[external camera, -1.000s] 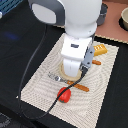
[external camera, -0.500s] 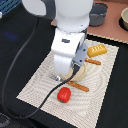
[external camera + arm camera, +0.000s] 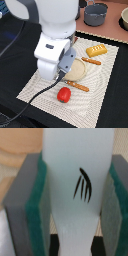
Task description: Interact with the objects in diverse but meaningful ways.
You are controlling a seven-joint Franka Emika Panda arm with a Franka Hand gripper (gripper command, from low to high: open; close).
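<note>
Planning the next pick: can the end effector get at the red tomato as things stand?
Probably not yet: the end effector is shut on the white fish piece. The tomato itself lies uncovered on the mat.

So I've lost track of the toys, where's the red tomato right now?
In the exterior view, the red tomato sits on the placemat near its front edge, just beside the orange-handled utensil and below the round wooden plate.

tomato (image 3: 63,94) on mat (image 3: 107,95) | bread loaf (image 3: 96,50) behind | fish piece (image 3: 80,183) between hand (image 3: 75,203) pads
</note>
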